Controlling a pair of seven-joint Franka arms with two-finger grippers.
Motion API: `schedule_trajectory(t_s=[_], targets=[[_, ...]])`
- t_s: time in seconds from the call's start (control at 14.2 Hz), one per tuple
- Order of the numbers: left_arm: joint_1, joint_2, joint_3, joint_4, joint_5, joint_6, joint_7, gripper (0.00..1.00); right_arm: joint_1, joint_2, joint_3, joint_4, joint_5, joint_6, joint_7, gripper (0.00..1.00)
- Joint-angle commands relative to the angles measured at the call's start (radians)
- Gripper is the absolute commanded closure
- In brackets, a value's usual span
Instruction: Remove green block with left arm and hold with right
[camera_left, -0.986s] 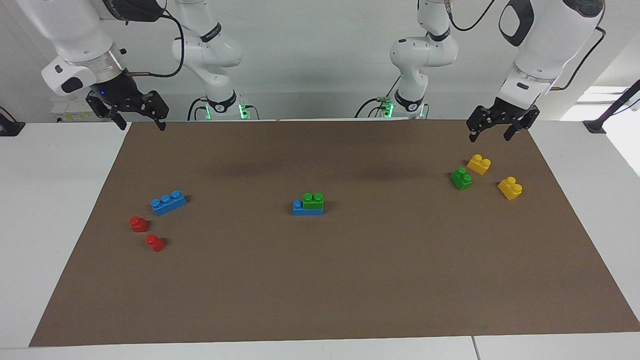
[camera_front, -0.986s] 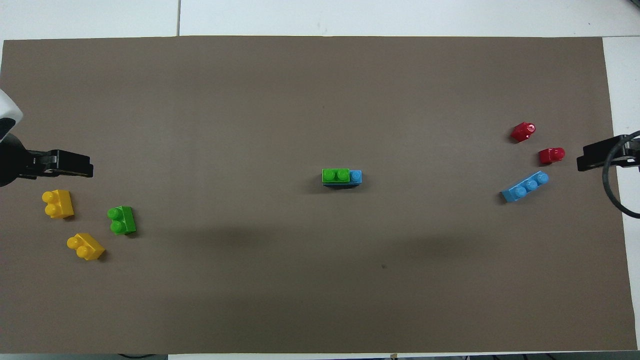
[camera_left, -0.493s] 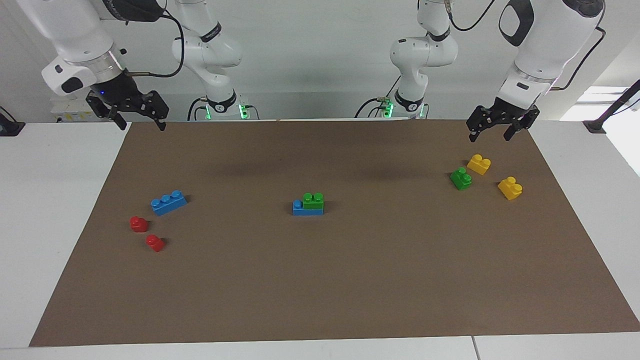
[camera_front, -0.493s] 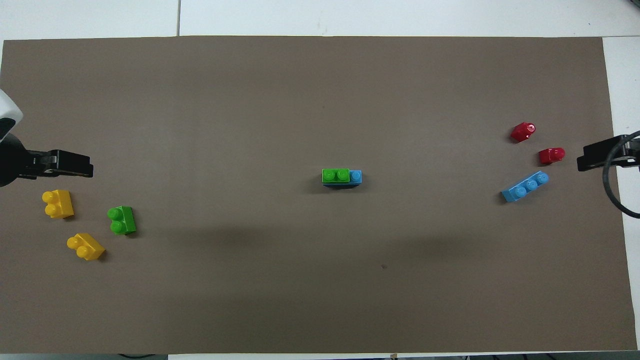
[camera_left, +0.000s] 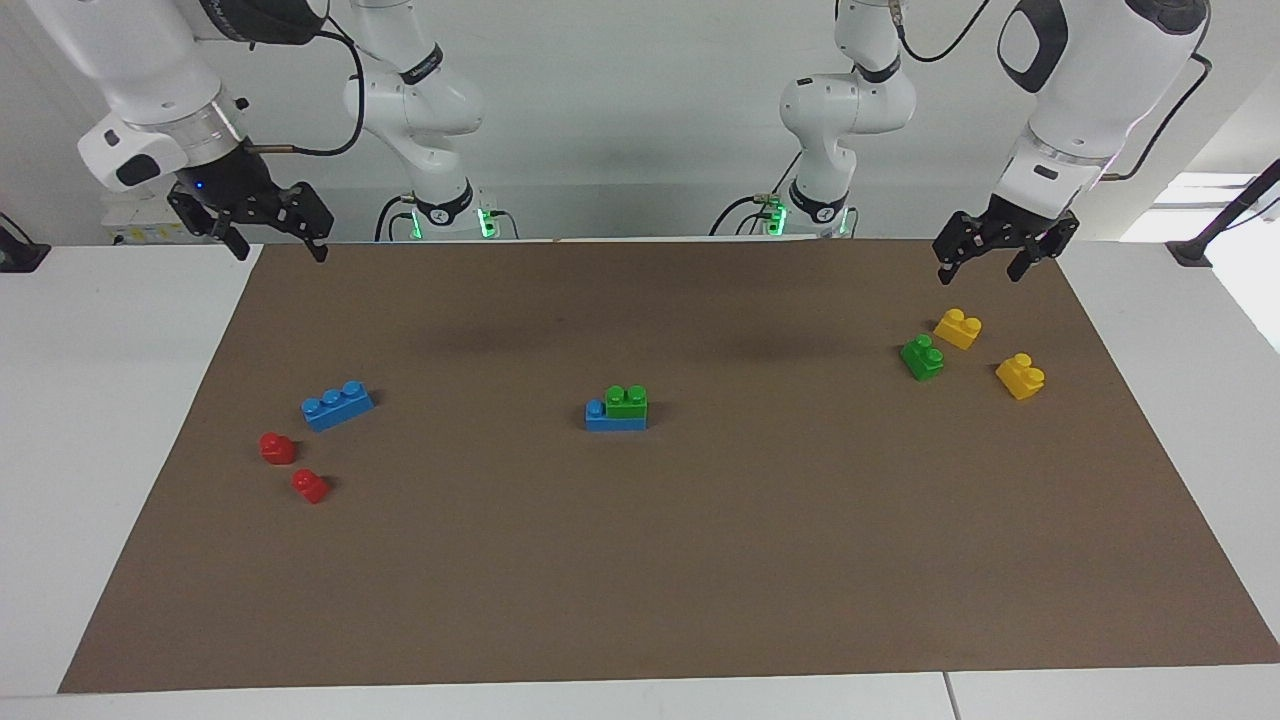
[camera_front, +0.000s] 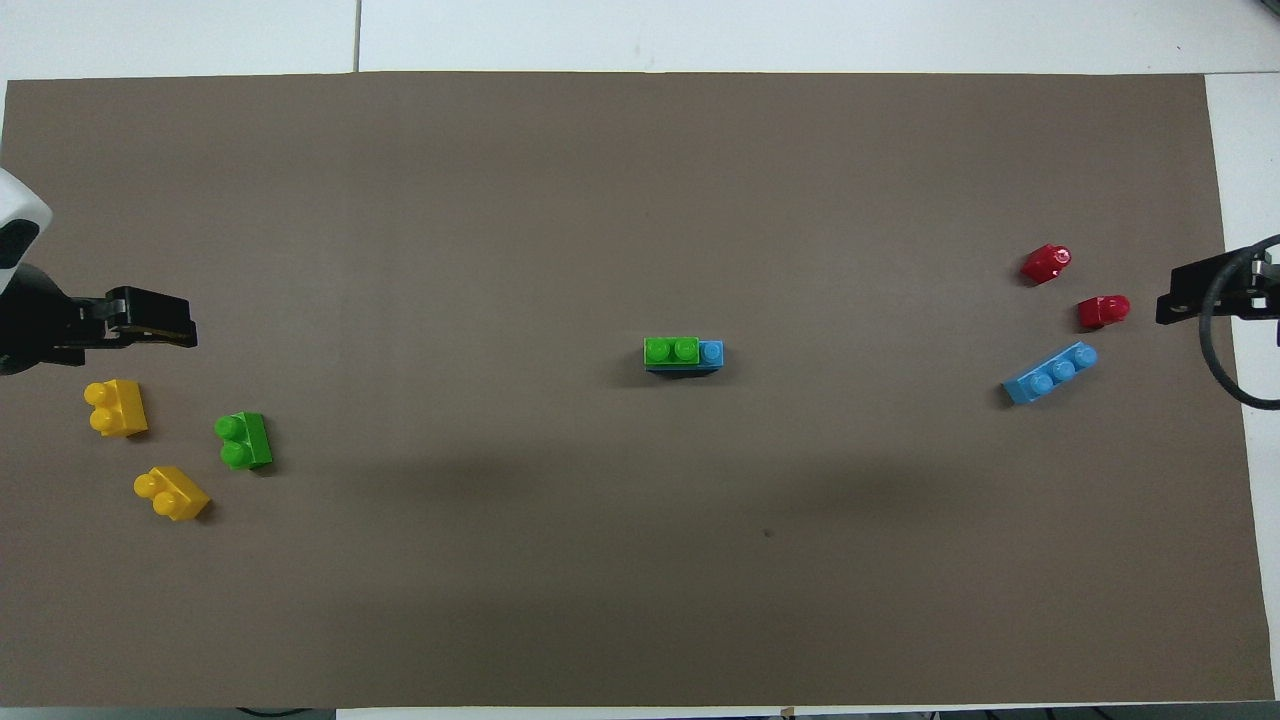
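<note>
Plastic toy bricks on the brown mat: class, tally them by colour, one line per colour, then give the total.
Blue three-stud plastic bricks: 2
Green two-stud plastic bricks: 2
Yellow two-stud plastic bricks: 2
Red small plastic bricks: 2
Total: 8

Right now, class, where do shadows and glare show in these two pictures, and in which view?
Facing view: two soft dark shadow patches lie on the brown mat nearer the robots than the green block, and bright window glare sits at the frame's edge. Overhead view: broad dim shadows nearer the robots than that block, and small glints on the red pieces.
</note>
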Motion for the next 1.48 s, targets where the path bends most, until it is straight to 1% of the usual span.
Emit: schedule_trajectory(t_s=[0.0, 0.28, 0.49, 0.7, 0.85, 0.92, 1.13, 1.2, 1.27, 1.41], targets=[[-0.007, -0.022, -0.013, -0.017, -0.015, 0.004, -0.166, 0.00, -0.006, -0.037, 0.008, -0.060, 0.052, 0.028, 0.192, 0.01], [-0.053, -0.022, -0.022, -0.020, -0.016, 0.026, -0.478, 0.00, -0.004, -0.038, 0.016, -0.101, 0.139, 0.031, 0.541, 0.02], [-0.089, -0.022, -0.022, -0.025, -0.027, 0.044, -0.698, 0.00, -0.003, -0.038, 0.020, -0.143, 0.240, 0.084, 0.828, 0.02], [-0.113, -0.022, -0.020, -0.028, -0.074, 0.062, -0.913, 0.00, 0.028, -0.028, 0.020, -0.190, 0.342, 0.167, 1.023, 0.03], [-0.156, -0.022, -0.022, -0.029, -0.076, 0.072, -1.048, 0.00, 0.060, -0.022, 0.020, -0.218, 0.369, 0.218, 1.068, 0.03], [-0.180, -0.022, -0.020, -0.034, -0.076, 0.085, -1.120, 0.00, 0.071, -0.006, 0.020, -0.223, 0.391, 0.226, 1.081, 0.03], [-0.246, -0.037, -0.020, -0.080, -0.076, 0.162, -1.344, 0.00, 0.071, 0.043, 0.019, -0.226, 0.525, 0.235, 1.146, 0.03], [-0.263, -0.040, -0.022, -0.089, -0.076, 0.170, -1.401, 0.00, 0.071, 0.063, 0.019, -0.226, 0.550, 0.244, 1.174, 0.03], [-0.282, -0.041, -0.022, -0.092, -0.077, 0.170, -1.452, 0.00, 0.075, 0.078, 0.020, -0.229, 0.555, 0.261, 1.188, 0.03], [-0.323, -0.030, -0.022, -0.100, -0.081, 0.177, -1.565, 0.00, 0.118, 0.106, 0.020, -0.247, 0.561, 0.296, 1.188, 0.03]])
